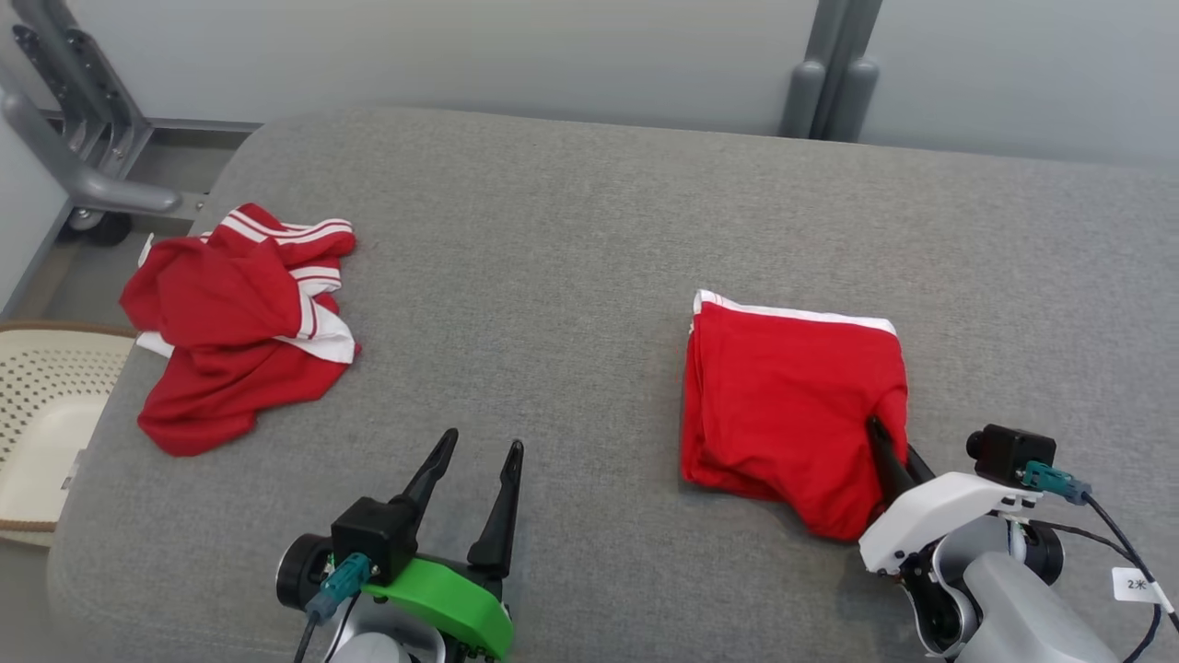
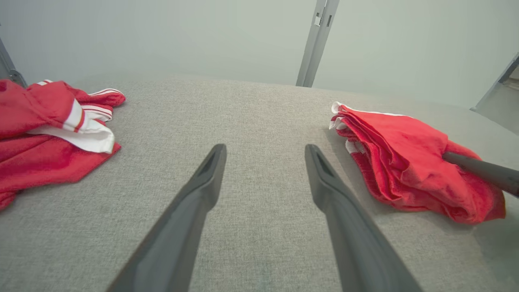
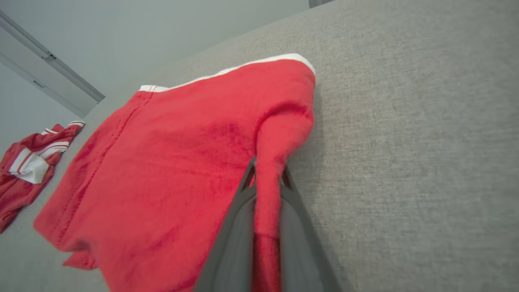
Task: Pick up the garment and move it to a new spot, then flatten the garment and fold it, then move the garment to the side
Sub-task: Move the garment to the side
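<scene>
grey fabric covers the table [image 1: 553,230], with a pale wall behind. a folded red garment [image 1: 792,396] with white trim lies right of centre. the right gripper [image 1: 880,437] has its jaws pinched shut on a raised fold at the garment's near right corner. the left gripper [image 1: 484,440] is over bare fabric, jaws wide apart and empty. a crumpled red garment [image 1: 239,322] lies far left, near a basket [image 1: 37,414].

We see a grey fabric-covered table [image 1: 589,212] under the jaws of the left gripper [image 1: 484,440]. Far ahead of them is a pale grey wall [image 1: 461,46] with a metal post [image 1: 834,83]. To their left stand a cream perforated basket [image 1: 46,387] and a wheeled metal frame [image 1: 87,184].
</scene>
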